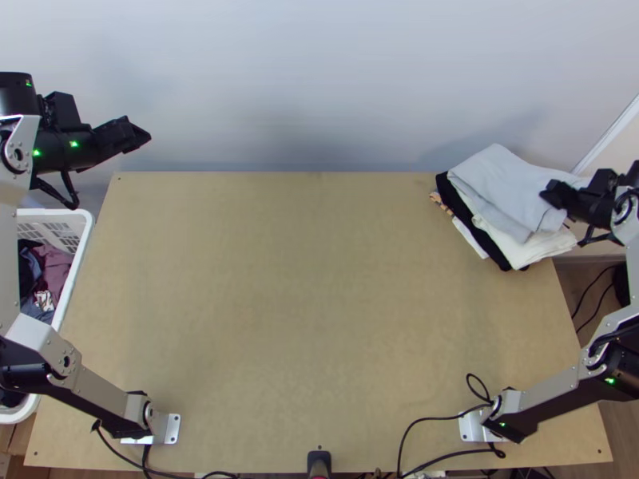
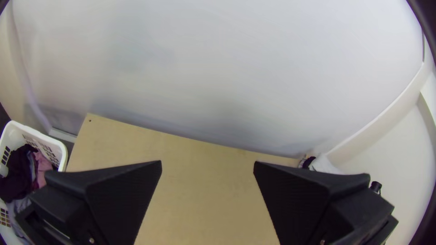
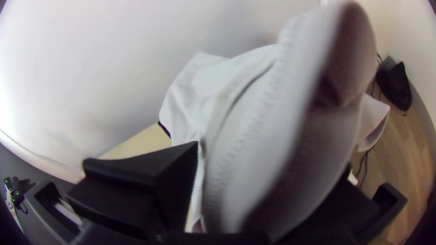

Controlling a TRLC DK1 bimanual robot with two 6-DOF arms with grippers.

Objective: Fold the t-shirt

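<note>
Right claw (image 1: 551, 194) is right at the grey t-shirt (image 1: 503, 188); clamped or loose, I can't tell! The shirt slants from it toward the far edge, atop the folded pile (image 1: 545, 249). Left claw (image 2: 207, 162), fingers apart, is well away, so any straightening looks right-handed.

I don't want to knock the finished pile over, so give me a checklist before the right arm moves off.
1. Grey cloth on top of the pile: ok.
2. Pile fully on the table: not ok, its right side reaches past the edge.
3. Layers squared up: not ok, the black cloth and cream cloth stick out.
4. Right gripper free of the grey cloth: cannot tell; it is at that cloth's right side.
5. Left gripper open, with nothing held: ok.
6. Left gripper away from the pile: ok.
</note>
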